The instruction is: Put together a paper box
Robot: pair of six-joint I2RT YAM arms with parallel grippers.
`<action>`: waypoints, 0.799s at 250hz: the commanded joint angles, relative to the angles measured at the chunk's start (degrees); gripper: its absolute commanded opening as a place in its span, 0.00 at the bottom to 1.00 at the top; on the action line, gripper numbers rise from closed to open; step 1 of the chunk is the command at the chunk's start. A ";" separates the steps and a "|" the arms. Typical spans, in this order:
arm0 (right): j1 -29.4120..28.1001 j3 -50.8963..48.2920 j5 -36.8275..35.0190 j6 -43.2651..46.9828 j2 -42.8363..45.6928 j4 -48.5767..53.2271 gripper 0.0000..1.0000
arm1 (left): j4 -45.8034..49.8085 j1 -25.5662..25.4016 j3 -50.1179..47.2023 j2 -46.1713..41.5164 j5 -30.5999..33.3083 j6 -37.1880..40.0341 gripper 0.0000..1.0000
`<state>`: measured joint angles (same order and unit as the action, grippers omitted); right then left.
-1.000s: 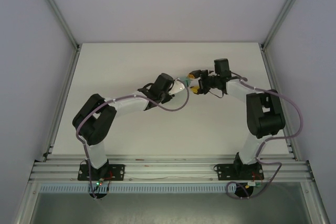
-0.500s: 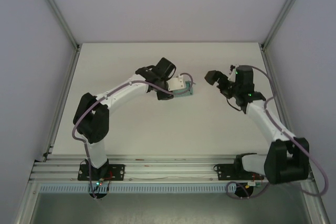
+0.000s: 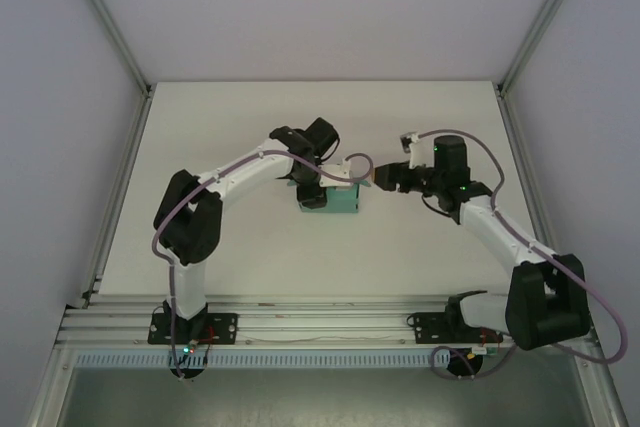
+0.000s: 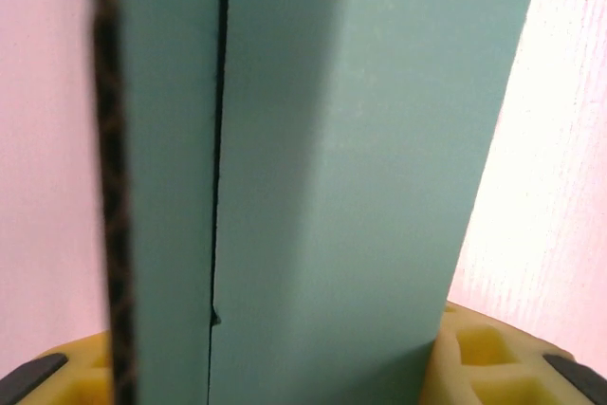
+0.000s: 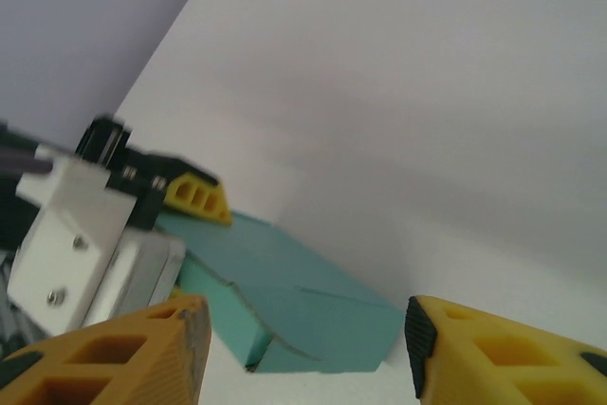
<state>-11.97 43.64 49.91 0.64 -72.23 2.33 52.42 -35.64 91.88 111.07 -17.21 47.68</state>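
The paper box [image 3: 338,203] is a small teal-green rectangular box held above the white table [image 3: 250,247] at the centre. My left gripper [image 3: 318,190] is shut on its left end. In the left wrist view the box [image 4: 360,139] stands between the yellow fingers [image 4: 493,358], with a seam down its left side. My right gripper [image 3: 384,177] hovers just right of the box, open. In the right wrist view the box [image 5: 294,296] lies ahead of the open gripper [image 5: 308,353], with one end flap not fully flush. Nothing is between the right fingertips [image 5: 142,348].
Aluminium frame posts [image 3: 110,32] and pale walls enclose the table on three sides. A slotted rail [image 3: 320,322] carrying both arm bases runs along the near edge. Purple cables [image 3: 580,277] loop off both arms.
The left arm has brought the box nearer. The right arm has swung back in toward the box's right end, and its jaws have narrowed.
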 commanded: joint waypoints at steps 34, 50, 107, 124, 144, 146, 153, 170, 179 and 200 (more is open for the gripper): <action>-2.44 3.70 -0.32 11.46 -3.22 5.42 0.45 | 4.64 -0.13 3.06 3.49 -4.51 1.60 0.47; -2.71 4.37 -0.20 12.75 -3.86 6.61 0.43 | 5.05 -0.08 3.83 4.09 -4.90 1.60 0.47; -3.58 5.93 -2.88 14.76 -6.34 9.63 0.39 | 5.57 -0.12 4.55 4.68 -5.00 1.02 0.48; -3.59 6.70 -2.99 15.19 -7.12 10.25 0.34 | 5.24 -0.13 4.61 4.56 -4.79 0.69 0.47; -3.69 7.14 -3.07 15.30 -7.82 9.98 0.33 | 5.31 -0.13 4.96 4.68 -4.63 0.22 0.47; -3.68 7.16 -3.07 15.34 -7.95 9.89 0.32 | 5.32 -0.18 4.98 4.62 -4.62 0.22 0.47; -3.70 7.19 -2.89 15.29 -8.12 9.65 0.28 | 5.30 -0.22 5.07 4.72 -4.65 0.13 0.47; -3.83 7.49 -2.73 14.50 -8.37 8.87 0.23 | 5.14 -0.22 5.07 4.82 -4.55 -0.12 0.47; -3.81 7.57 -2.68 14.04 -8.38 8.50 0.21 | 5.10 -0.19 4.98 4.83 -4.55 -0.29 0.47; -4.05 7.85 -2.64 12.95 -8.17 8.25 0.14 | 4.49 -0.17 5.08 4.88 -4.53 -1.07 0.47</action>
<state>-15.51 49.58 47.83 14.61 -80.31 11.27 54.89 -35.64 95.66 113.86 -20.45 47.83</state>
